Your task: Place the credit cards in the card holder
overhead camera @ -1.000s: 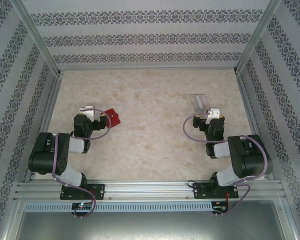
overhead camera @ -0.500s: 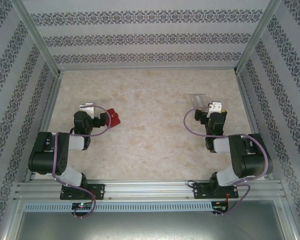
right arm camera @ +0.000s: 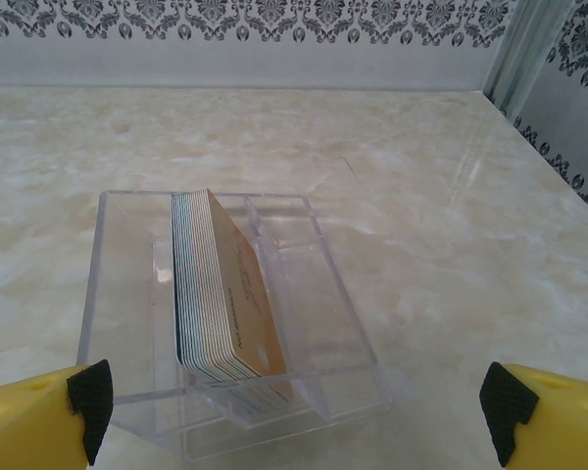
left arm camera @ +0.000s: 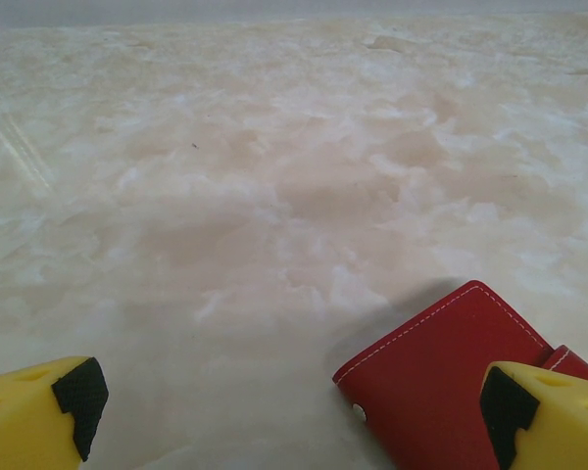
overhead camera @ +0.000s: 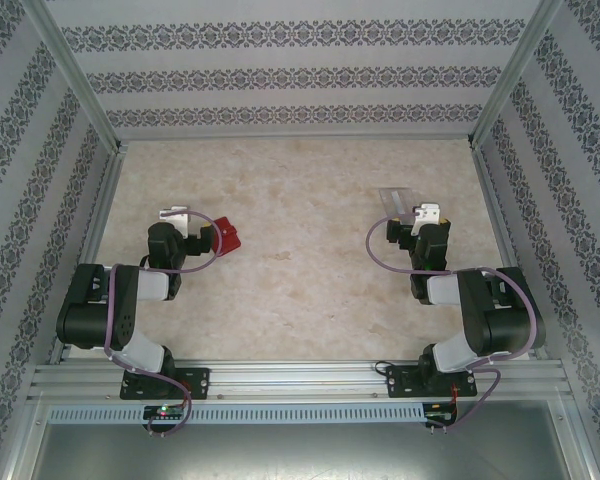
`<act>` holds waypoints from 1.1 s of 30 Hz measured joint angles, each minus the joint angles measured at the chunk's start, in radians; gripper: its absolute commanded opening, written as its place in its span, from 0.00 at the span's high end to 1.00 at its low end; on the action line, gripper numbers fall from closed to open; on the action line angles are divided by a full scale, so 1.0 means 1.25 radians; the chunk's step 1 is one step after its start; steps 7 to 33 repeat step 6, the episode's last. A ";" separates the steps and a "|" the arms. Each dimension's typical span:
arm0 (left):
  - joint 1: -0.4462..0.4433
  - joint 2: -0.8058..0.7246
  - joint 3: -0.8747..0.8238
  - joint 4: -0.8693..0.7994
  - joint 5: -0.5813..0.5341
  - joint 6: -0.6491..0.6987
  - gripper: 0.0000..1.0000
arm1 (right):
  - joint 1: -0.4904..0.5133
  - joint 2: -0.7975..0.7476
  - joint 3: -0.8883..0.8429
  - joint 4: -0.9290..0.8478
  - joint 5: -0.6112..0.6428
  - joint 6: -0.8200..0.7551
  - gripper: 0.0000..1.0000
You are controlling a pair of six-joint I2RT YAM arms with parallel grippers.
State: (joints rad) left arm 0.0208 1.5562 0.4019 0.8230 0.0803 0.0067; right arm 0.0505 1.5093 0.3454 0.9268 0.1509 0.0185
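The card holder (overhead camera: pixel 226 236) is a red wallet lying closed and flat on the table. Its stitched corner and snap stud (left arm camera: pixel 359 413) lie just inside my right-hand finger (left arm camera: pixel 529 416). My left gripper (left arm camera: pixel 292 416) is open, low over the table, with bare tabletop across most of its gap (overhead camera: pixel 190 224). The credit cards (right arm camera: pixel 220 294) stand on edge as a leaning stack with a tan face, inside a clear plastic tray (right arm camera: pixel 333 294). My right gripper (right arm camera: pixel 294 406) is open right in front of that tray (overhead camera: pixel 393 199), fingers spread wider than it (overhead camera: pixel 421 217). Nothing is held.
The marbled beige table (overhead camera: pixel 300 190) is walled by patterned panels and aluminium posts (overhead camera: pixel 505 75) on three sides. The tray sits near the right wall. The right-hand slot of the tray (right arm camera: pixel 314 284) holds no cards.
Over the second the right gripper moved forward up to the clear tray, and the left gripper stayed almost still beside the wallet. Both stayed open; little moved in the last half second.
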 measured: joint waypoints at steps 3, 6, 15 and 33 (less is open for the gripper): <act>0.000 0.000 0.000 0.000 -0.002 0.000 0.01 | 0.000 0.000 0.000 -0.003 -0.004 0.000 0.02; 0.000 0.000 0.000 0.000 -0.002 0.000 0.01 | 0.000 0.000 0.000 -0.003 -0.006 0.000 0.02; 0.000 0.000 0.000 0.000 -0.002 0.000 0.01 | 0.000 0.000 0.000 -0.003 -0.006 0.000 0.02; 0.000 0.000 0.000 0.000 -0.002 0.000 0.01 | 0.000 0.000 0.000 -0.003 -0.006 0.000 0.02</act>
